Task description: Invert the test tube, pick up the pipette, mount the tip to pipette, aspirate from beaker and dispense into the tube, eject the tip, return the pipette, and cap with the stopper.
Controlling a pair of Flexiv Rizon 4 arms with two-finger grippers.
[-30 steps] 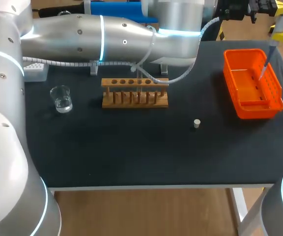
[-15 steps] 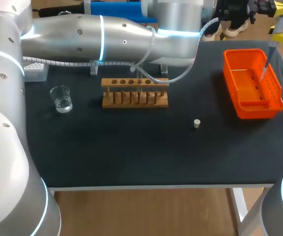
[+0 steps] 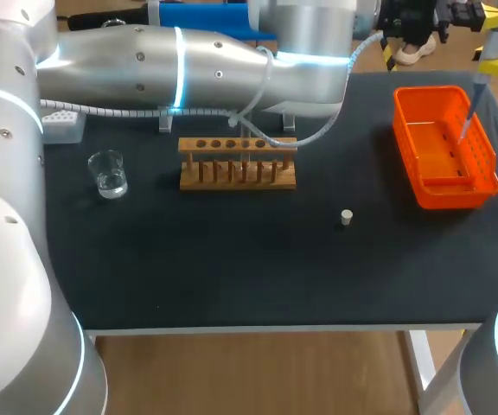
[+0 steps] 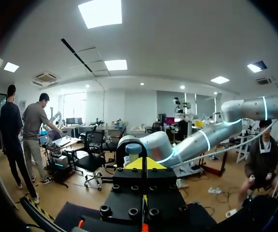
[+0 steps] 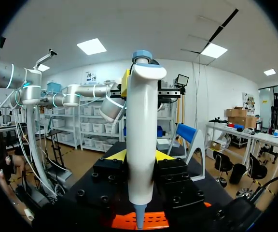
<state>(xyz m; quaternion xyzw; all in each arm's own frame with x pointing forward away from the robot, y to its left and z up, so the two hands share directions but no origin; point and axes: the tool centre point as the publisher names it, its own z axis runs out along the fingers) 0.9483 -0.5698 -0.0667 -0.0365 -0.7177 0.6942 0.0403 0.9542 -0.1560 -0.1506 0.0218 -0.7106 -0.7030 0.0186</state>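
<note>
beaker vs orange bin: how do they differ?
The beaker is clear, round glass; the orange bin is opaque, rectangular, with a slotted wall. The beaker is far smaller than the bin. The beaker holds some clear liquid at the left of the table; the bin, at its right, has the lower end of the pipette over it. Both stand upright and open-topped.

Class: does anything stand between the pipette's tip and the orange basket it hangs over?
Nothing visible does. The right gripper holds the pipette upright, its tip pointing down over the open orange basket, with only clear space between them.
</note>
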